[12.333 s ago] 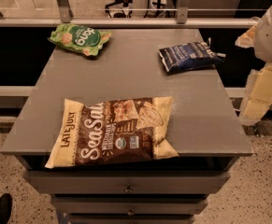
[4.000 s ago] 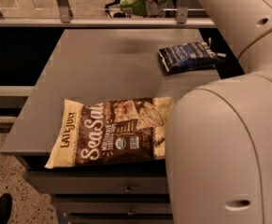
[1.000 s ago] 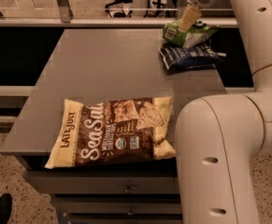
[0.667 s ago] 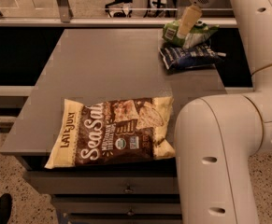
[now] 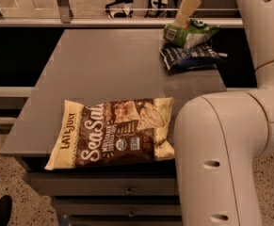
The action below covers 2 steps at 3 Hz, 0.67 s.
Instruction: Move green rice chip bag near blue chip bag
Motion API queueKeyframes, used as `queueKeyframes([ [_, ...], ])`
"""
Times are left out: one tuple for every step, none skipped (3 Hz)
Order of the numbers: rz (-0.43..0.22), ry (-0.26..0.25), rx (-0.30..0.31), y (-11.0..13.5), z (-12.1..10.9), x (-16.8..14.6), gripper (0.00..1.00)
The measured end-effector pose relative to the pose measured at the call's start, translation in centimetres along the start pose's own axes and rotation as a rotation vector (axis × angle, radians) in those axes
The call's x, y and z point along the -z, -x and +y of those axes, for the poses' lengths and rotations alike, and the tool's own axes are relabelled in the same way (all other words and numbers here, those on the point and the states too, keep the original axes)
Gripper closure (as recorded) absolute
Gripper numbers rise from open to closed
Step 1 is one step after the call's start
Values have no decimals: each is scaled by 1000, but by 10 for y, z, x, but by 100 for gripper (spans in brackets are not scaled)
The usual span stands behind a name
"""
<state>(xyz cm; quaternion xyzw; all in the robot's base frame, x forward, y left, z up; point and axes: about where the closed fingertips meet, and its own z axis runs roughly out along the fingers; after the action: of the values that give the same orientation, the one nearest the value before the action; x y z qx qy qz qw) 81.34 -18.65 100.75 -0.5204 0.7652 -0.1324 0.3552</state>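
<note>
The green rice chip bag [image 5: 191,33] lies at the far right of the grey table [image 5: 108,65], right behind the blue chip bag [image 5: 189,57] and touching or overlapping its far edge. My gripper [image 5: 180,22] is above the green bag's top left corner and is not in contact with it. My arm's large white links fill the right side of the view and hide the table's near right corner.
A large brown-and-yellow "Sea Salt" bag [image 5: 115,132] lies at the table's front edge. Drawers [image 5: 127,189] sit below the tabletop. A railing and glass [image 5: 80,13] run behind the table.
Over the last second the gripper has moved up away from the green bag, which has barely moved, staying just behind the blue bag. Earlier the green bag lay at the table's far left, then was carried right.
</note>
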Motion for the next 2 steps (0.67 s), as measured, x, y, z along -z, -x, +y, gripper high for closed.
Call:
queueKeyframes([
  [-104,-142,-125,46,-36,58,0],
  [-229,-275,-268,63,-67,129,0],
])
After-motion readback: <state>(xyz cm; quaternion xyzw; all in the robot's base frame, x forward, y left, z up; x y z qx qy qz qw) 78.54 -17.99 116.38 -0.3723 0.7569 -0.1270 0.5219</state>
